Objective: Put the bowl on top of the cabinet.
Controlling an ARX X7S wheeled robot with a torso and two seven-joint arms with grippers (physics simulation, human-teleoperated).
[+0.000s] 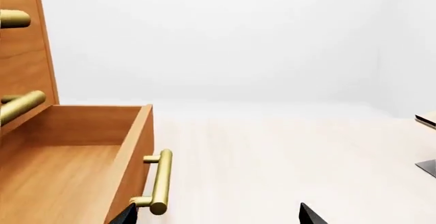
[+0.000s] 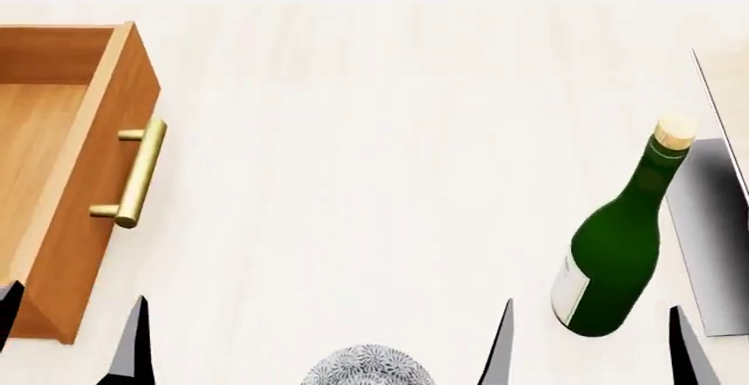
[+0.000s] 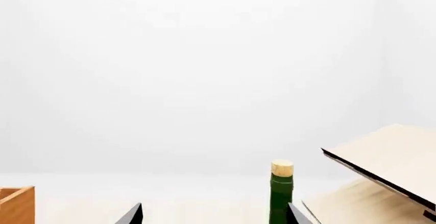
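Note:
Only the top of the speckled white bowl (image 2: 368, 366) shows, at the head view's bottom edge between my two grippers. Neither wrist view has it. The brown cabinet (image 1: 27, 55) stands at the left with its lowest drawer (image 2: 70, 139) pulled out and nothing visible inside. My left gripper (image 2: 70, 332) is open just in front of that drawer's brass handle (image 1: 162, 180), with nothing between its fingers. My right gripper (image 2: 591, 350) is open too, right of the bowl and just short of the green bottle.
A corked green bottle (image 2: 615, 253) stands at the right, ahead of my right gripper (image 3: 214, 216). Beyond it at the far right is a pale slanted rack (image 3: 381, 157) on a dark base (image 2: 714, 236). Pale tabletop (image 2: 374, 183) runs between drawer and bottle.

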